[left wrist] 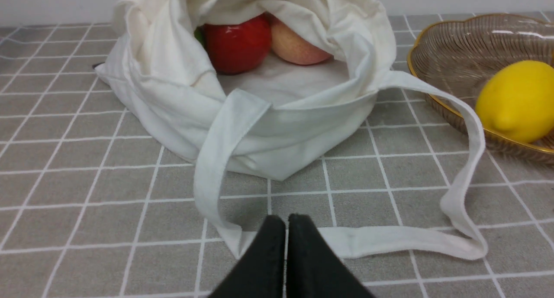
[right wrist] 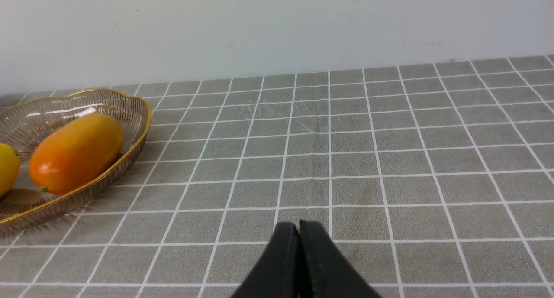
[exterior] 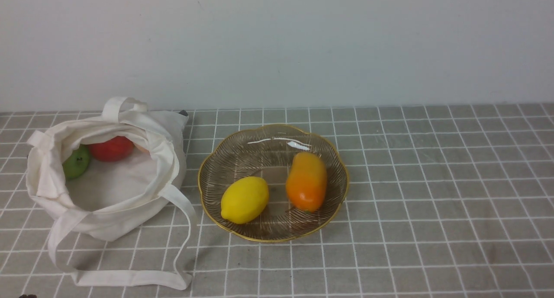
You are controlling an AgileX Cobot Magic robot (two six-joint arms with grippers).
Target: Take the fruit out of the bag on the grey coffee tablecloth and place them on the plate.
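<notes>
the bag [exterior: 108, 176] sits on the robot's left side of the grey coffee tablecloth [exterior: 433, 194], mouth gaping up and toward the robot, so whatever comes next turns on reaching forward into that opening. from the left wrist view the left pincer [left wrist: 285, 222] is clenched, its tips pressed together and holding nothing, low over the cloth just short of the long strap [left wrist: 389, 237] that loops out in front of the bag. straight ahead of it, past the strap and the near lip, lie the red fruit [left wrist: 237, 42] and beside it the pale peach one [left wrist: 294, 44], touching each other against the far wall of the bag. the green apple [exterior: 77, 161] shows only in the front view, tucked at the left of the red one, mostly hidden by a fold from the wrist.

the plate [exterior: 333, 155] stands just to the right of the bag, already carrying a lemon [exterior: 245, 199] and the oblong orange-yellow mango [exterior: 306, 181], whose long axis runs roughly away from the robot.

the right pincer [right wrist: 298, 228] is also clenched and empty, hovering over bare cloth with the plate off to its left, well apart from the bag. i'd say the left arm is clearly the nearer one; it would have to open and clear the strap first.
</notes>
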